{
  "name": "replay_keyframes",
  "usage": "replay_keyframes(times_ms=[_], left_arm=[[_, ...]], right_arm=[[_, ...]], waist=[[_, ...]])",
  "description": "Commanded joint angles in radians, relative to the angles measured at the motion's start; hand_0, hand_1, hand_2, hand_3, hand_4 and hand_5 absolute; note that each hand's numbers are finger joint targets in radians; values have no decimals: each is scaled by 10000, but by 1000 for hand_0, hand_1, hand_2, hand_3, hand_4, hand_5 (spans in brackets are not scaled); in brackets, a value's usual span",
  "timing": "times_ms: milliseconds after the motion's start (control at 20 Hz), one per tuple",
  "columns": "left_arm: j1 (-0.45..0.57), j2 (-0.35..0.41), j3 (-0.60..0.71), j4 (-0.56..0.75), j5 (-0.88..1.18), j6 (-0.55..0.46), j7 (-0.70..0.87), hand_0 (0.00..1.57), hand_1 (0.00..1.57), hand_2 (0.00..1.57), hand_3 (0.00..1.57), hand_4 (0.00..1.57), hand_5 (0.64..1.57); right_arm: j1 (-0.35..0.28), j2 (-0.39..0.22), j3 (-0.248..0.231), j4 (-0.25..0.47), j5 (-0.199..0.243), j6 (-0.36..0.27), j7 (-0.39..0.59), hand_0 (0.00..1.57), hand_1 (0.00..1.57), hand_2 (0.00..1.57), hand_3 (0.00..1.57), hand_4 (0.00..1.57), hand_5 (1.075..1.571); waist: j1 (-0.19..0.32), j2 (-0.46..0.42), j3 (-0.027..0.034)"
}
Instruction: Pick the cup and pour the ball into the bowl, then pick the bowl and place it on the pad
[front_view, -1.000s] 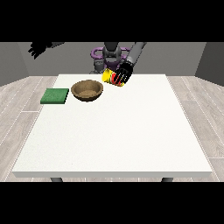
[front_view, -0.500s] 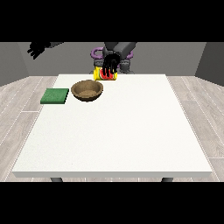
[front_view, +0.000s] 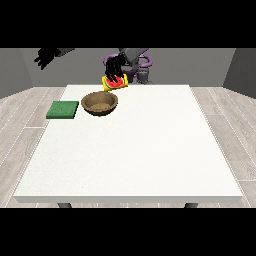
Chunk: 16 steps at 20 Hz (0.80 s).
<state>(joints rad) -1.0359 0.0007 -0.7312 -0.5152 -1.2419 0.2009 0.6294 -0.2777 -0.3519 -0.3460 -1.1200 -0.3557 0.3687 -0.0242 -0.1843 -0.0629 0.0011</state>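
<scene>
— Containers and contents?
— Brown bowl standing upright on the white worktop, near the far edge, towards the view's left; round, shallow, wood-like in tone, with a darker rim; interior lighter; nothing discernible inside. Yellow cup held off the worktop, just behind and above the bowl's far rim; tipped, with the red print on its outside facing the camera; ball not seen; cannot tell whether still inside.

— Orientation of the cup?
— Long axis lying near level, lying across the view from left to right; mouth lowest; base hidden under the fingers.

— Hands?
— Hand at the view's right: black, fingers curled over the top of the cup, clamped on it; directly above the bowl's far side. Hand at the view's left: raised well clear of the worktop, out beyond its left corner, touching nothing; fingers seen spread and fairly straight, apart.

— Pad?
— Green pad: flat, square, matt, lying at the worktop's left edge; just beside the bowl, not touching it; nothing resting on it.

— Surfaces?
— Worktop plain white and smooth, on dark legs; grey plank floor around it.
</scene>
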Motion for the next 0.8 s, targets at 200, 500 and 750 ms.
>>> replay_keyframes(times_ms=[200, 500, 750], left_arm=[[114, -7, -350, -1259, -519, -1872, -434, 0, 0, 1065, 1545, 1108, 1571], [1096, 1004, 1791, -2742, 1456, 534, -1136, 805, 805, 1571, 1563, 1168, 1561], [1665, 1412, 4696, -4211, 4769, 1350, -2475, 635, 635, 936, 669, 1285, 1545]], right_arm=[[232, -141, -167, 193, 87, 16, -496, 0, 0, 0, 165, 706, 1550], [429, -569, -627, 329, -208, -210, 178, 0, 0, 0, 50, 713, 1548], [845, -455, -712, 333, 52, -643, -39, 0, 0, 0, 132, 777, 1559]], waist=[[359, -18, -8], [1410, -593, -37], [2202, -728, -109]])
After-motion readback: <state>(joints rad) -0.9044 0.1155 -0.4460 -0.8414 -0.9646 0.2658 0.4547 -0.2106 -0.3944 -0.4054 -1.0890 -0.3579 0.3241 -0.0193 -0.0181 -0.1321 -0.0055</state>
